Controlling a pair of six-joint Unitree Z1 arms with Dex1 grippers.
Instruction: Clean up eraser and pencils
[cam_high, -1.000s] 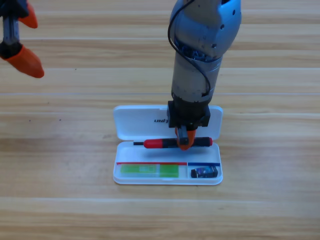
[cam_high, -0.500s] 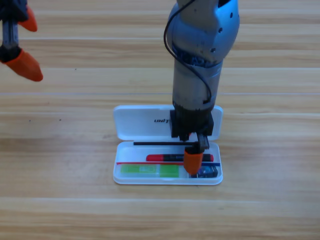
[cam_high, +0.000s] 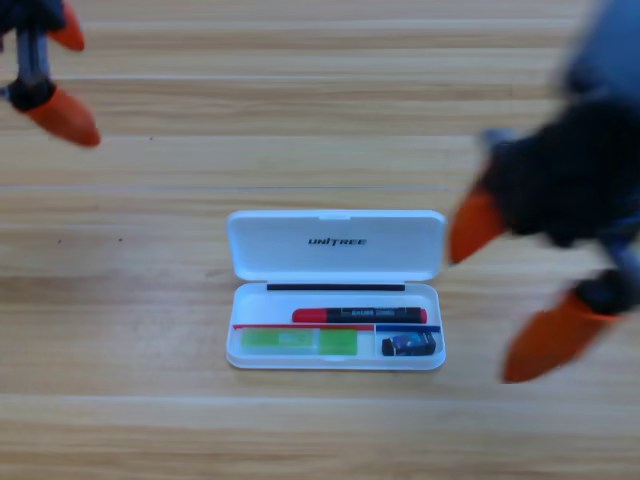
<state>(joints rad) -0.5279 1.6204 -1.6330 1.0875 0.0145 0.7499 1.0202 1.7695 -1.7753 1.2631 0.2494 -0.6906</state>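
White case (cam_high: 335, 245) is holding the black-and-red pencil (cam_high: 358, 315), green pencil (cam_high: 298, 342) and eraser (cam_high: 409, 345): light, stiff, best pinched mid-barrel. Right hand (cam_high: 515, 290) at three o'clock is gaping empty; left hand (cam_high: 62, 75) at ten, open too.

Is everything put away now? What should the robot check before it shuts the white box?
1. Black and red pencil inside the white case: ok.
2. Green pencil in the front left slot: ok.
3. Eraser in the front right slot: ok.
4. Lid standing open, nothing resting on it: ok.
5. Right gripper open, empty, off to the case's right: ok.
6. Left gripper waiting at the top left corner, empty: ok.
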